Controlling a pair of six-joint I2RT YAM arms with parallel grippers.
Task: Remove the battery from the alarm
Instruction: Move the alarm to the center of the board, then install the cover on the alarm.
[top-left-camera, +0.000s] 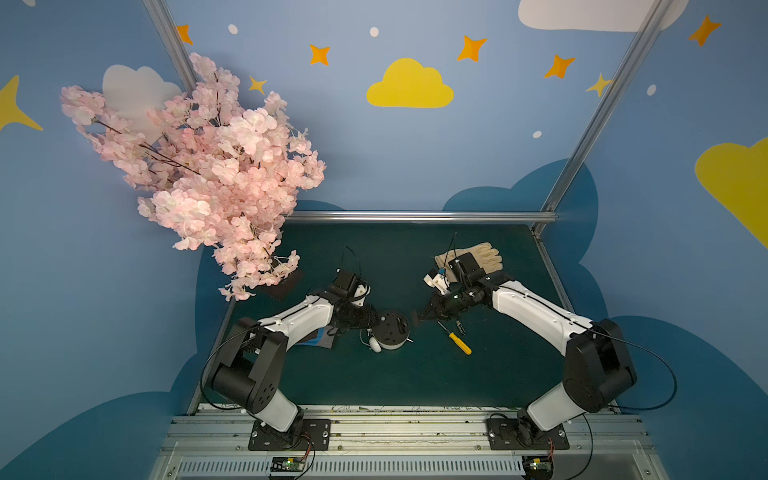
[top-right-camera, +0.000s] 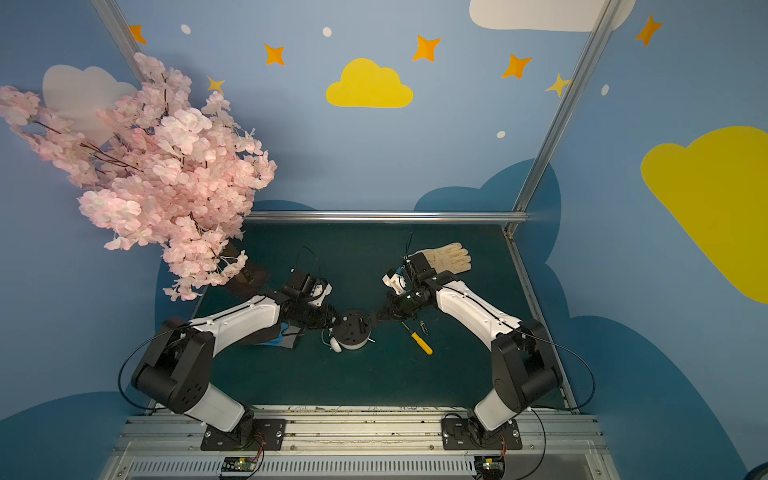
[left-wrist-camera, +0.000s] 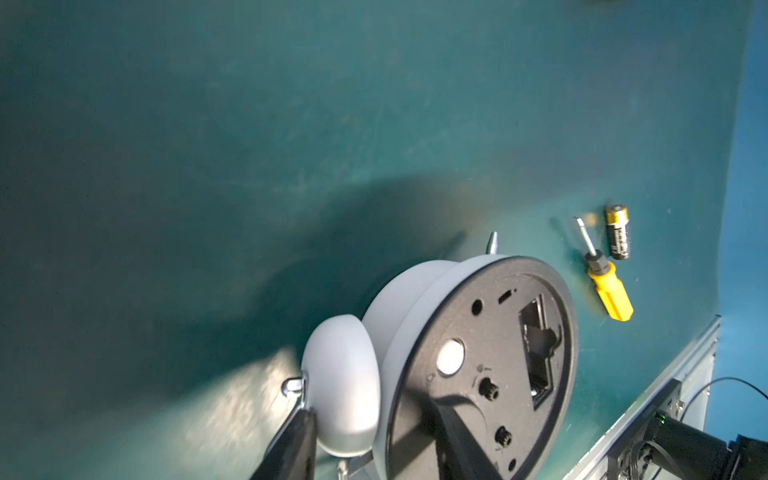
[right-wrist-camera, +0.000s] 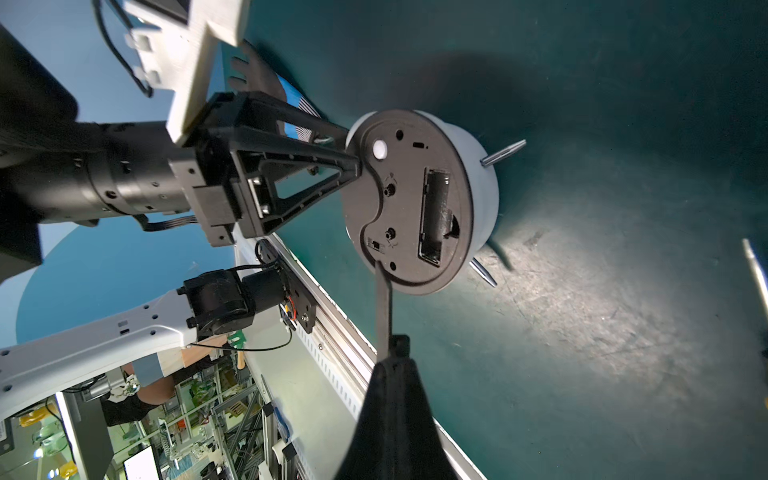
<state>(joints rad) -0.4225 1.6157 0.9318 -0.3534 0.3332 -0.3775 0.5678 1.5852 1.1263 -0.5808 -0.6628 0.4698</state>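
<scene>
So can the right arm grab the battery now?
Probably not yet. The battery lies free on the table beside the screwdriver, close to the right gripper, with nothing over it, but that gripper is shut on a thin dark piece and would likely need to drop it first.

Your alarm (top-left-camera: 391, 332) lies on the worktop (top-left-camera: 415, 374) with its dark back panel up, battery bay open and empty. The battery (left-wrist-camera: 618, 232), dark with a gold end, lies flat, apart from it.

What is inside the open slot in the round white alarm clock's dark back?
The rectangular slot looks empty; its corners are shadowed. The small dark gold-ended battery lies on the green mat.
</scene>
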